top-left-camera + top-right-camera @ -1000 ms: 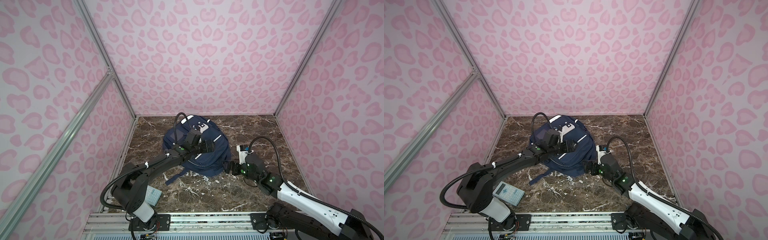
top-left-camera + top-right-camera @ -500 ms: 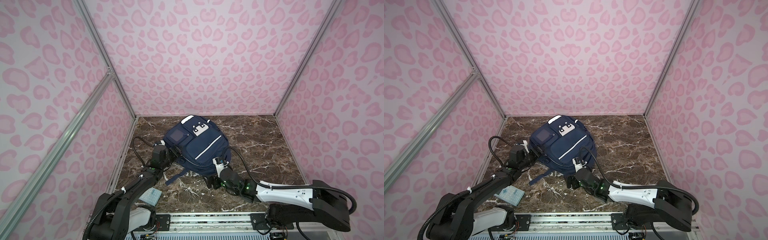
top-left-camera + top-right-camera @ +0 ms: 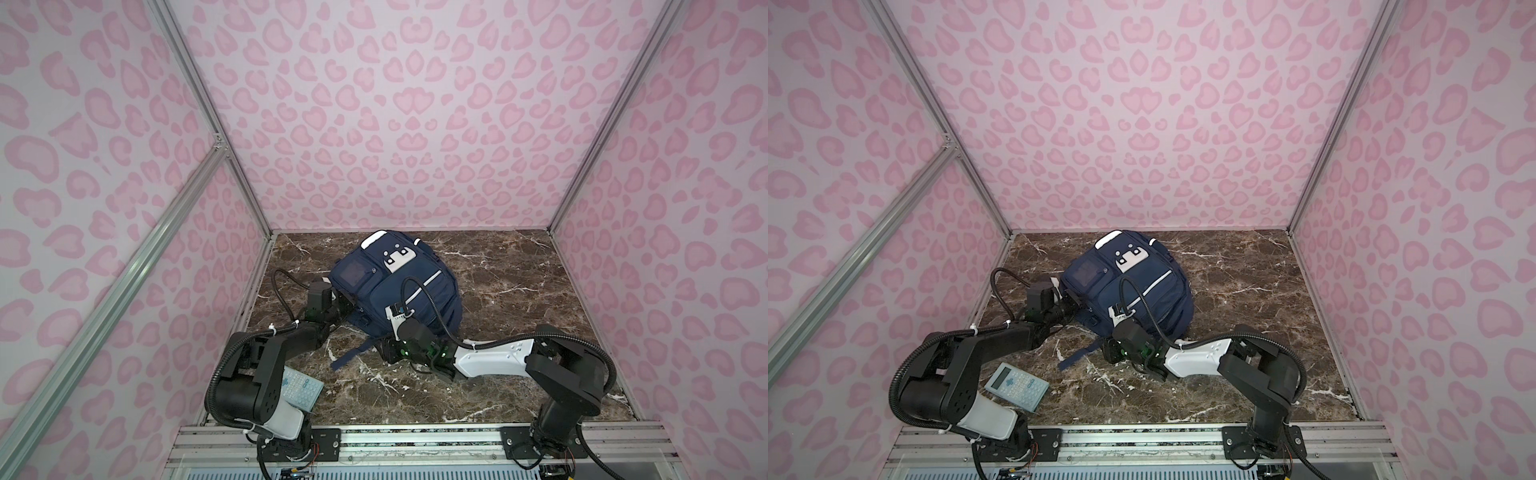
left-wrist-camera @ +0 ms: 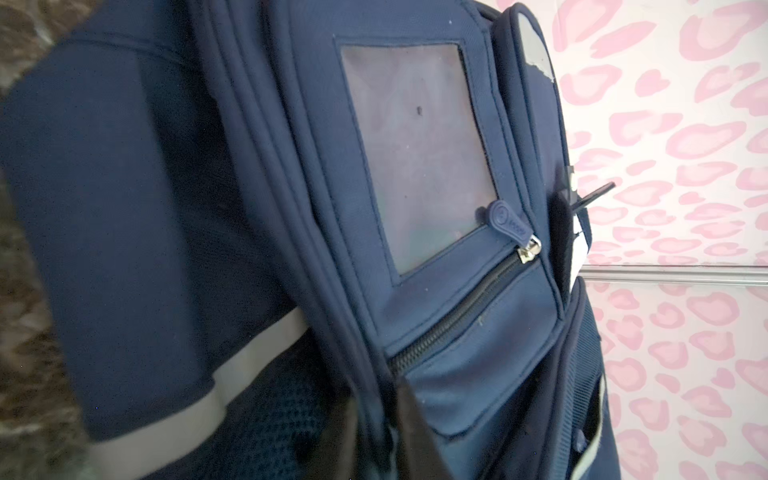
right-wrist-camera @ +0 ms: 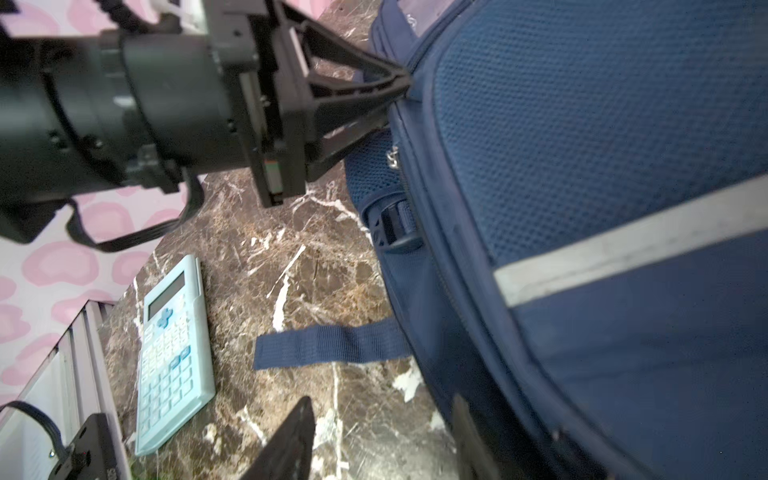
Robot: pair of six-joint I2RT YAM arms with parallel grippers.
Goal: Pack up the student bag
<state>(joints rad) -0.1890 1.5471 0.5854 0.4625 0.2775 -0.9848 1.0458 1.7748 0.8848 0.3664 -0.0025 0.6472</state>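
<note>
Risk: left gripper (image 5: 401, 83) is pinched shut on just a thin seam at the 9 o'clock edge of student bag (image 3: 415, 291). Any pull likely slips, or drags the bag over table (image 3: 519, 299). Right gripper (image 5: 382, 401) jaws half apart and empty at the bag's 6 o'clock hem; could snag loose strap (image 5: 332, 345). Bag sits mid-table, toward 12.

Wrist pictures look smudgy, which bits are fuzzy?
Left wrist view: on the student bag the near stripe and the marble table beside it smear, the window pocket is crisp. Right wrist view: the right gripper is a dark blur up close, the calculator is sharp.
</note>
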